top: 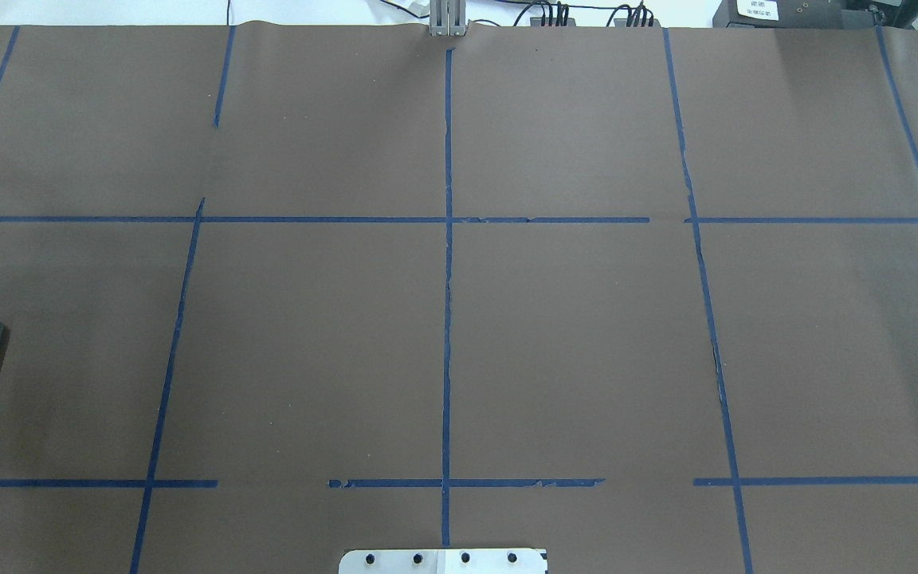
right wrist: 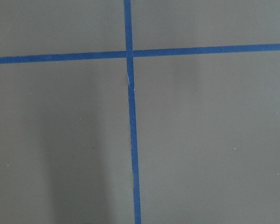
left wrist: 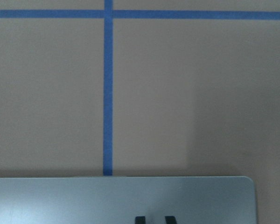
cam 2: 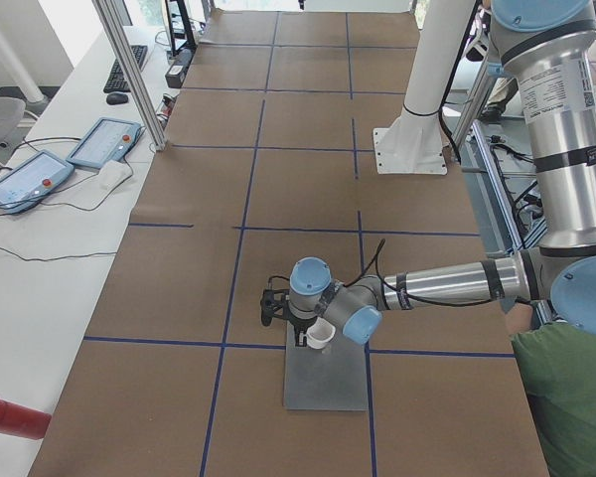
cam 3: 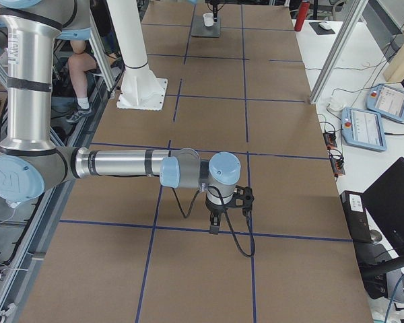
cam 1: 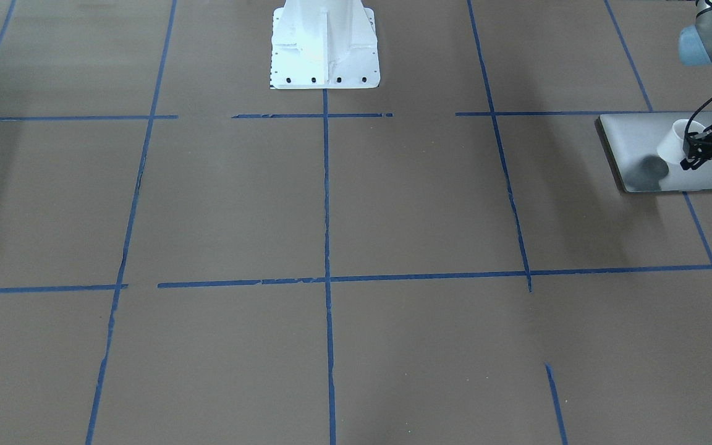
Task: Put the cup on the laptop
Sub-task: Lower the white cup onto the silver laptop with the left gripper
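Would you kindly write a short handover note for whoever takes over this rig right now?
Left end effector: shut on the cup, which it holds tilted over the laptop. The cup's shadow falls apart from it, so it seems not yet set down.
Right end effector: over bare table, far from both; open or shut cannot be told.
Done: cup grasped and over the laptop.
Left: lower it, release, withdraw.

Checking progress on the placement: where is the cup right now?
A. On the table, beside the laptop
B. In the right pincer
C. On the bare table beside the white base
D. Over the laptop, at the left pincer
D: the cup sits at the left pincer over the laptop, with its shadow cast on the lid.
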